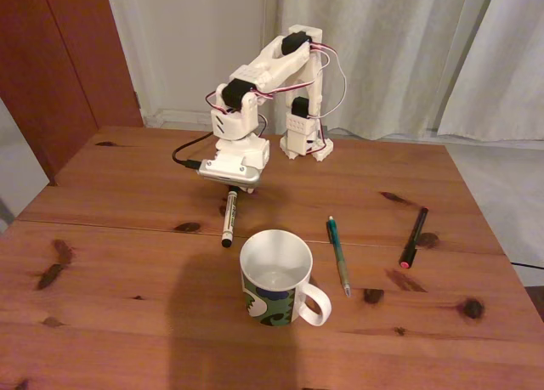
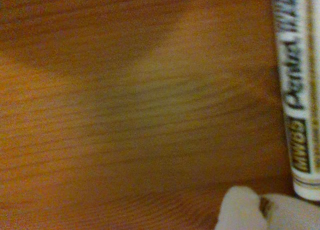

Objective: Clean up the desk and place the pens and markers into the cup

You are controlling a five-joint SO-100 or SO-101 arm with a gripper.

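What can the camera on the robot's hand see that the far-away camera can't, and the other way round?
The wrist view alone shows the dark lettering printed along the white marker, too small to read from afar. The fixed view alone shows the cup, the teal pen, the black pen and the whole arm, with its gripper low over the marker. Both share the marker lying on the wooden desk.

Pale curtains [image 1: 399, 50] hang beyond the table's far edge, a reddish-brown door [image 1: 59, 59] stands past its far left corner, beside a white wall [image 1: 200, 42]
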